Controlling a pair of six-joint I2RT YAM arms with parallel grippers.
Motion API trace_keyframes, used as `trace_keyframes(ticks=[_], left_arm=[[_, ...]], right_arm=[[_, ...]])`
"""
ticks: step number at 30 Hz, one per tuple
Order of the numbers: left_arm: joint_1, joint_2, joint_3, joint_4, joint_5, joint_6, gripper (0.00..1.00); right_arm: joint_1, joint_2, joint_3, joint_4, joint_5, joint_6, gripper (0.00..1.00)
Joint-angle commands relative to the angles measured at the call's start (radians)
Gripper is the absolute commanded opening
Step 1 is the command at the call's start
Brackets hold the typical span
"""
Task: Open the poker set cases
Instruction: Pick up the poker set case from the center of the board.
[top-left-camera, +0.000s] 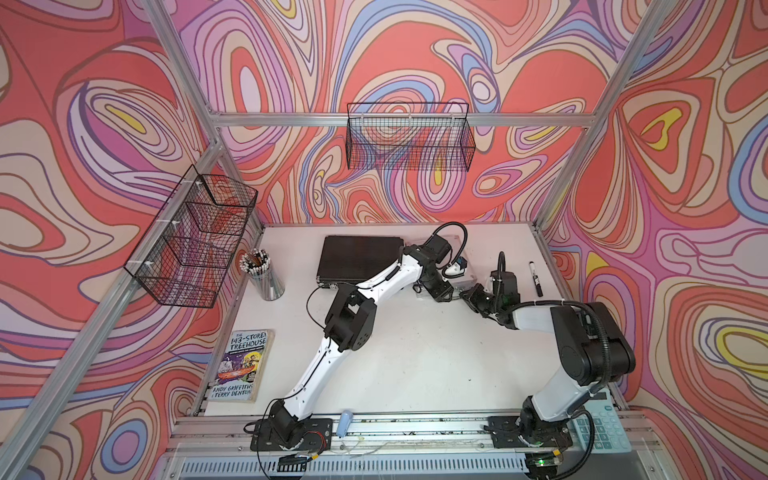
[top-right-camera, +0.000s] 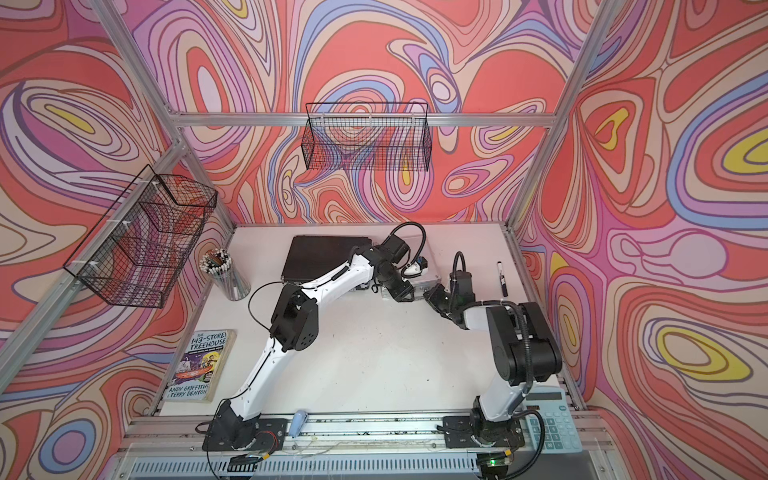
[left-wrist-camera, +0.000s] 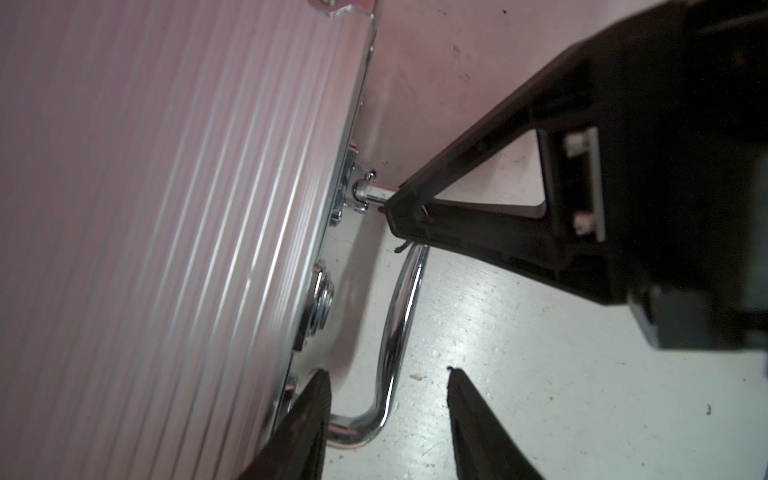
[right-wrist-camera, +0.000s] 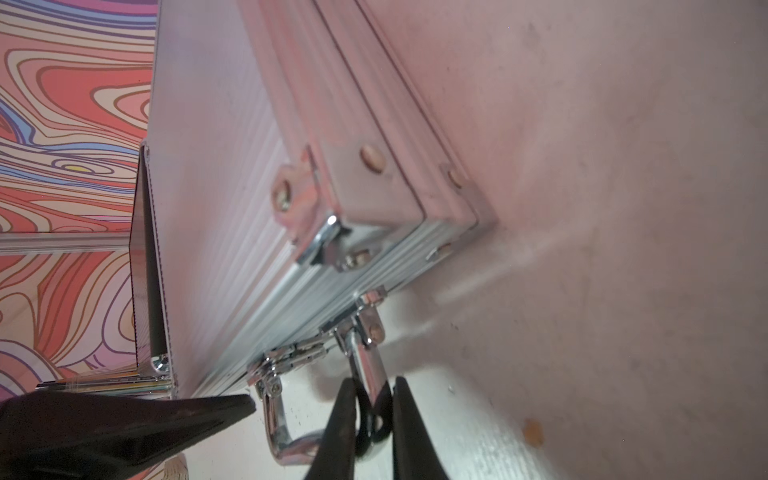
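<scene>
We see the 2 cases lying flat on the table (top-left-camera: 415, 357), and both look shut. We take the black case (top-left-camera: 357, 257) as our landmark. The silver case (right-wrist-camera: 216, 208) sits just beside the black case, on the side toward the right arm, and in both top views the left arm covers most of it.

The right gripper (right-wrist-camera: 372, 384) is clamped on 1 leg of the silver case's chrome handle (left-wrist-camera: 399, 311), close to its pivot. We judge this grip is there to pin the light case so it cannot slide toward the black case while the left gripper takes hold of the handle.

The left gripper (left-wrist-camera: 388, 374) stands with its jaws apart, straddling the handle's other leg and holding nothing. 1 finger (left-wrist-camera: 311, 415) sits right against the silver case's front edge, next to a latch (right-wrist-camera: 291, 361). We judge the jaws are about to close on the handle. We cannot tell whether the latch has been released.
</scene>
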Motion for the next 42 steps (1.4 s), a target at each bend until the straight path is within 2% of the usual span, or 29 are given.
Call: trace_keyframes(ticks=[1, 6, 13, 25, 32, 38, 42], left_arm=[[-0.002, -0.005, -0.044, -0.048, 0.018, 0.035, 0.48], [-0.003, 0.006, -0.079, -0.027, -0.012, 0.025, 0.47], [-0.005, 0.025, -0.050, -0.006, -0.082, 0.013, 0.46], [-0.020, 0.054, -0.060, -0.018, -0.188, 0.063, 0.38], [-0.024, 0.061, -0.038, -0.018, -0.201, 0.064, 0.19], [-0.024, 0.047, -0.003, -0.049, -0.132, 0.061, 0.02], [-0.023, 0.042, 0.067, -0.078, -0.058, 0.041, 0.00]], right_arm=[[0.005, -0.038, 0.039, 0.041, -0.017, -0.002, 0.00], [0.005, -0.032, 0.054, 0.044, -0.028, 0.005, 0.00], [0.005, -0.048, 0.057, 0.034, -0.026, 0.005, 0.00], [0.005, -0.083, 0.091, -0.018, -0.025, -0.003, 0.00], [0.004, -0.094, 0.093, -0.039, -0.020, -0.005, 0.00], [-0.037, -0.150, 0.055, -0.081, -0.004, -0.013, 0.00], [-0.109, -0.236, -0.020, -0.087, -0.006, -0.010, 0.23]])
